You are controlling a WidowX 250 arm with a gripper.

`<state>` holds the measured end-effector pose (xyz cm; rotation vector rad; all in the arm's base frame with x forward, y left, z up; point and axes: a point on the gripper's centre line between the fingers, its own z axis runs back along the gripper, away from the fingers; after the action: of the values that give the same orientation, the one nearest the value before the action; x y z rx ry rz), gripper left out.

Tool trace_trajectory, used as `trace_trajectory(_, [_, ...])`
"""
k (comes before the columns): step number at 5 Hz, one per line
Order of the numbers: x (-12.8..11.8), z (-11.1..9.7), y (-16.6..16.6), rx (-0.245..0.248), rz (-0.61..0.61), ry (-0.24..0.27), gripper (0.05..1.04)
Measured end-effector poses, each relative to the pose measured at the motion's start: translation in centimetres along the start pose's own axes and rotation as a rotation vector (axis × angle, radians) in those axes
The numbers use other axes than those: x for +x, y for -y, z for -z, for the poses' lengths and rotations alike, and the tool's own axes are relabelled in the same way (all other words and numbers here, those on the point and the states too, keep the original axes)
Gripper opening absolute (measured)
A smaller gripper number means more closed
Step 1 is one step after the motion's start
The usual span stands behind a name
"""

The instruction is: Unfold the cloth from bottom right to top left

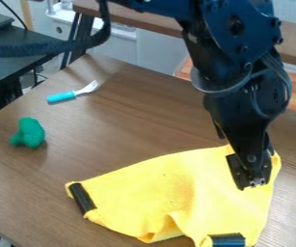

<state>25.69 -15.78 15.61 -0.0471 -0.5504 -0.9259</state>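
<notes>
And here's the gripper (250,184) at the yellow cloth (176,188), open or closed I can't tell, needing one bottom-right layer, drawn low toward top left!

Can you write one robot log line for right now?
gripper: over cloth's right side | cloth: yellow, lower edge rumpled | fork, green toy: on table

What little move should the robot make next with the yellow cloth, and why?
Perhaps shift the gripper toward the black strip at the bottom right of the yellow cloth: unfolding starts there, and the gripper is farther up the picture.
</notes>
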Motion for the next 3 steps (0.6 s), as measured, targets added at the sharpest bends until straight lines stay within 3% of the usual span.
trace_trajectory(1, [-0.6,0.6,0.2,-0.008,0.003,-0.030,1.001])
trace_trajectory(3, [-2.4,2.7,0.6,0.034,0.215,-0.202,1.001])
